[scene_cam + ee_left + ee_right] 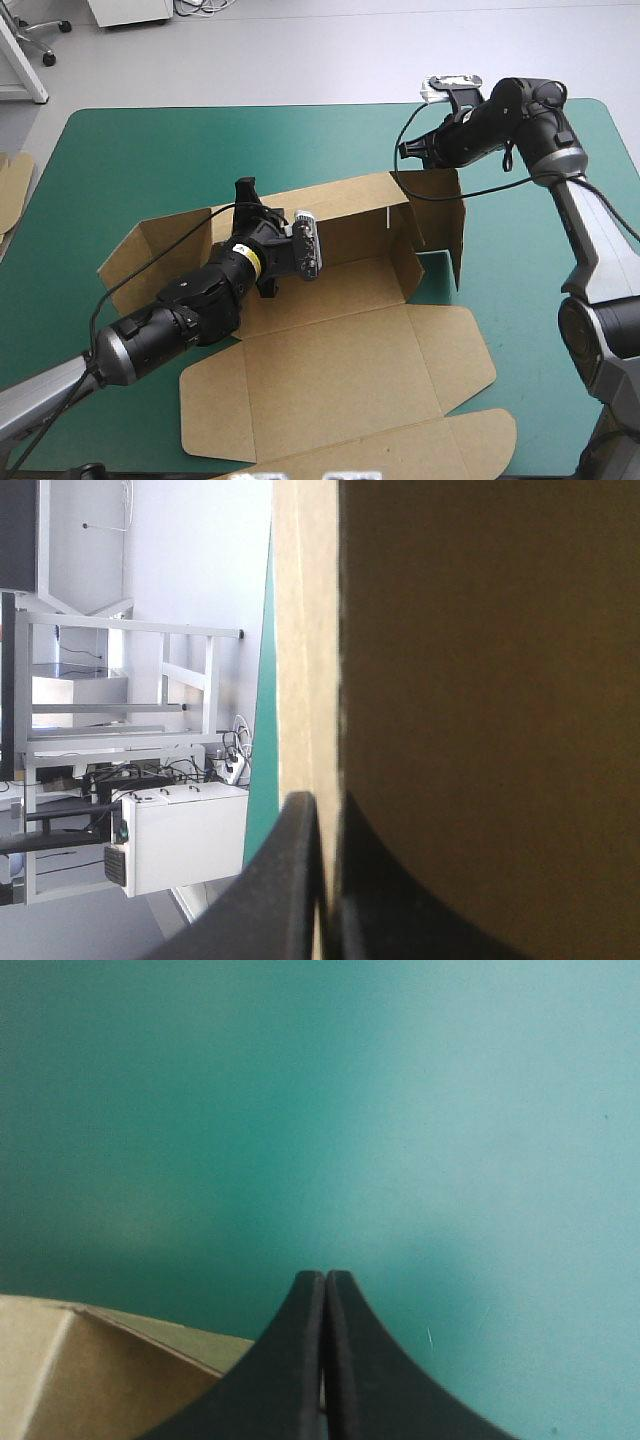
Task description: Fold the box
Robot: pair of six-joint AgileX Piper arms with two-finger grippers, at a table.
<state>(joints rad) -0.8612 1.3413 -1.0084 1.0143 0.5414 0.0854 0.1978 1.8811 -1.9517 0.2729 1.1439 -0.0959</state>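
Observation:
The brown box [340, 370] lies mid-table with its back wall and right side wall raised and its lid flat toward the near edge. My left gripper [245, 192] reaches over the back wall's top edge. In the left wrist view its black fingers [325, 802] are all but shut, with the board [480, 680] between them. My right gripper [403, 153] sits at the box's far right corner. Its fingers [325, 1278] meet in an arch, and the board's corner [100, 1380] runs in behind one finger, with a pale sliver in the gap.
A left side flap [135, 255] of the box slants outward over the teal-green cover [150, 150]. An edge of more brown board [12, 190] shows at the table's left edge. Bare cover stretches beyond the box toward the far edge.

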